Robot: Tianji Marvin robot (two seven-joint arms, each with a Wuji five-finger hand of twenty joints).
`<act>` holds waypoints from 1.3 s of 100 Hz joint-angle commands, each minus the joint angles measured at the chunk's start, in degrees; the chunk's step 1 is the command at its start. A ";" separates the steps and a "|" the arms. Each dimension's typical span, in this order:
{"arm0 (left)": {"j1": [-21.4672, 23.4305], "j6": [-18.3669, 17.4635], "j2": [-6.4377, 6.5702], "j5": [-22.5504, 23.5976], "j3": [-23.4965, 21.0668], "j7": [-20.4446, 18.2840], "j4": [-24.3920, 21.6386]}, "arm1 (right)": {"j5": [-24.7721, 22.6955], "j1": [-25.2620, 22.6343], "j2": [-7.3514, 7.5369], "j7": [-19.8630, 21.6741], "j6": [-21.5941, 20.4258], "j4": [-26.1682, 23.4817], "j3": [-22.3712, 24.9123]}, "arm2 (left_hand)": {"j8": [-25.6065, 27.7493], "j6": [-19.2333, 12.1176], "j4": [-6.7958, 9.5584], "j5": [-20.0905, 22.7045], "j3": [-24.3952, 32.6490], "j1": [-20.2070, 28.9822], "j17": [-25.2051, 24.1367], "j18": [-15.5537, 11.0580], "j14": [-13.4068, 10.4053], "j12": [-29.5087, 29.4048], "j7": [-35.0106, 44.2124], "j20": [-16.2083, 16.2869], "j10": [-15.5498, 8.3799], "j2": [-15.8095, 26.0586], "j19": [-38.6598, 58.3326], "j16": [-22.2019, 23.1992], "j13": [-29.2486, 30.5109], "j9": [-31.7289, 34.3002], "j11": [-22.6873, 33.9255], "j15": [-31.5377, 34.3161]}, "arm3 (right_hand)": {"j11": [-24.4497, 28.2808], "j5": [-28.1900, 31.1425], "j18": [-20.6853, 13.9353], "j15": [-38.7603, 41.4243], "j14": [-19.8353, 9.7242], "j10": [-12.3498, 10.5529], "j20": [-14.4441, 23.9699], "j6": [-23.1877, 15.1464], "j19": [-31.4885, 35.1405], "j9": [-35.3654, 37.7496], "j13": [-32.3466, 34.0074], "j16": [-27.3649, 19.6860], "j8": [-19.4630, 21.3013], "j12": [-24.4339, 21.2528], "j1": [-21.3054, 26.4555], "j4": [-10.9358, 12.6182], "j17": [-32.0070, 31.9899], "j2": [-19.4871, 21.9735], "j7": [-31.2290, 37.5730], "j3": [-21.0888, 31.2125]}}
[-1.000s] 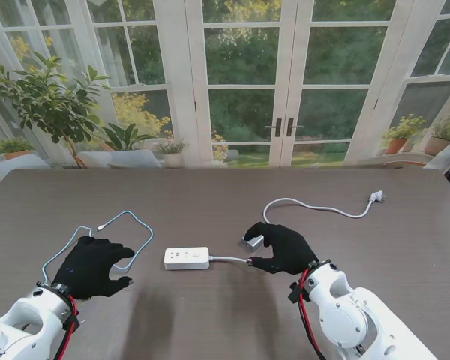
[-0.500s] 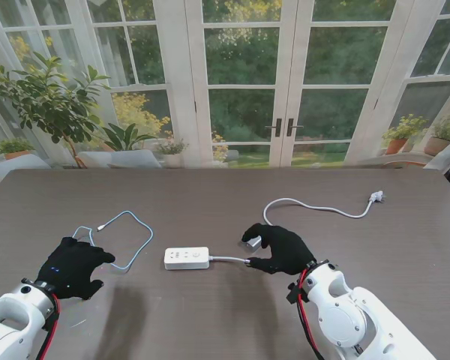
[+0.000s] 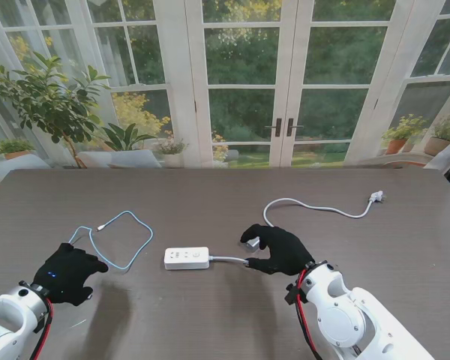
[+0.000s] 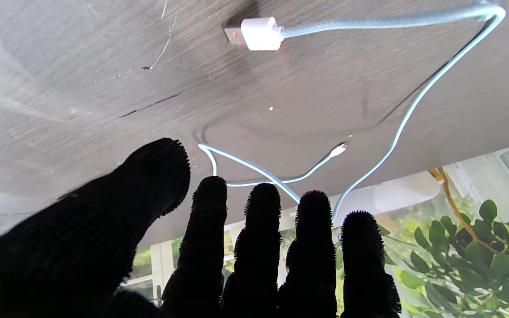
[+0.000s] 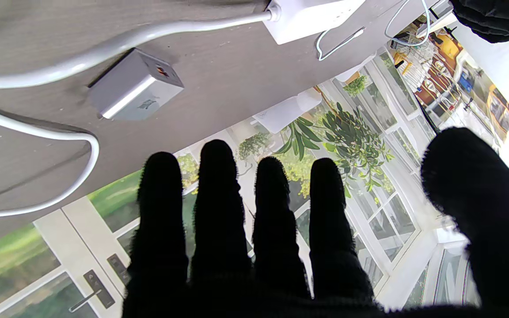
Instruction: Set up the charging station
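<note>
The right hand [image 3: 279, 249] hovers empty, fingers spread, just over the grey USB charger block [image 5: 135, 86] beside the white power strip [image 3: 187, 257], and should pinch its sides squarely; the left hand [image 3: 65, 271], likewise empty, moves down toward the blue cable's USB plug [image 4: 254, 34].

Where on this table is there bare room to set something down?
Bare table lies beyond the power strip, between the blue USB cable and white cord. Crowded: around the charger block under the right hand, and by the left hand.
</note>
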 commanded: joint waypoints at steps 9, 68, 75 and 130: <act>-1.41 -1.40 0.59 1.31 0.41 0.28 2.56 | 0.40 -0.15 -0.31 0.99 -0.17 0.03 -0.46 | 0.05 0.59 -1.30 -0.92 1.74 -1.26 -0.39 -1.43 -1.32 0.65 -0.92 0.89 -0.08 -4.37 1.98 0.76 0.23 -0.64 0.18 0.76 | -0.83 0.50 -1.09 0.74 0.00 0.02 0.77 -0.37 0.26 1.42 0.80 -59.96 -0.27 0.43 -0.31 0.41 0.07 0.85 -18.25 -0.76; -3.93 -5.59 1.76 3.32 0.55 -4.92 5.61 | 2.49 -0.06 -0.36 2.05 -0.27 0.18 -0.99 | 4.44 0.01 -1.33 -3.43 2.44 -0.94 -1.36 -2.62 -2.04 3.32 2.74 0.93 0.28 -4.11 2.14 1.30 -2.38 -4.08 1.80 1.59 | -0.89 0.56 -0.99 0.76 0.04 0.11 0.89 -0.06 0.15 1.53 0.88 -59.90 -0.23 0.49 -0.22 0.49 -0.05 1.24 -18.34 -1.13; -4.08 -5.95 1.89 3.71 0.60 -5.77 5.70 | 2.71 -0.05 -0.38 2.10 -0.30 0.21 -1.07 | 4.17 0.22 -1.05 -4.80 3.10 0.20 -1.65 -3.26 -2.39 3.29 1.90 0.85 0.18 -3.91 1.97 1.34 -3.11 -5.34 1.46 1.46 | -0.87 0.53 -1.07 0.74 0.04 0.12 0.91 -0.14 0.17 1.59 0.86 -59.90 -0.23 0.51 -0.19 0.51 0.01 1.31 -18.37 -1.13; -0.35 -2.97 1.80 8.50 -1.82 -9.59 2.32 | 4.15 0.05 -0.40 2.86 -0.24 0.26 -1.33 | 5.63 3.68 -0.86 -6.35 3.48 -0.04 -2.81 -5.66 -4.10 5.56 2.72 0.86 -0.75 -2.31 2.11 2.34 -4.21 -7.23 4.07 2.76 | -0.92 0.65 -0.98 0.76 0.09 0.10 1.00 -0.14 0.06 1.77 0.95 -59.85 -0.16 0.54 -0.15 0.57 -0.11 1.67 -18.41 -1.43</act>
